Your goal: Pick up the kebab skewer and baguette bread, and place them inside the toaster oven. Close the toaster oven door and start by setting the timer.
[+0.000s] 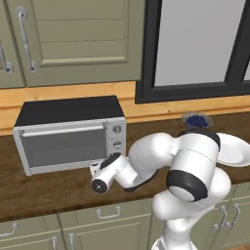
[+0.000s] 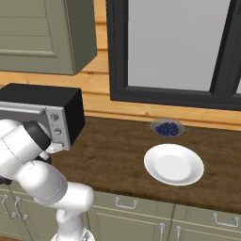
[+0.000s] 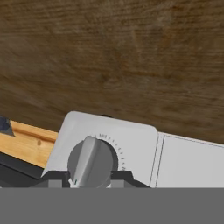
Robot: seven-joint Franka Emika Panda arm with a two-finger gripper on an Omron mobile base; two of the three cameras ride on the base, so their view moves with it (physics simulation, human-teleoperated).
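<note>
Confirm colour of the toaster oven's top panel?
Black. The toaster oven has a black top over a silver front, clearest in the left base view.

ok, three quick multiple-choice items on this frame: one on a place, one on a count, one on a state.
1. Where does the bowl of berries stand?
A. on top of the toaster oven
B. on the counter behind the white plate
C. inside the oven

2. How many round knobs show on the toaster oven front in the left base view?
A. three
B. one
C. five

3. How is the toaster oven door?
A. dropped fully open
B. taken off
C. closed

Answers:
1 B, the bowl sits nearer the window than the white plate.
2 A, three stand in a column on its right side; the lowest is partly behind the hand.
3 C, the glass panel stands flush with the front, and the gripper is shut on a knob.
</note>
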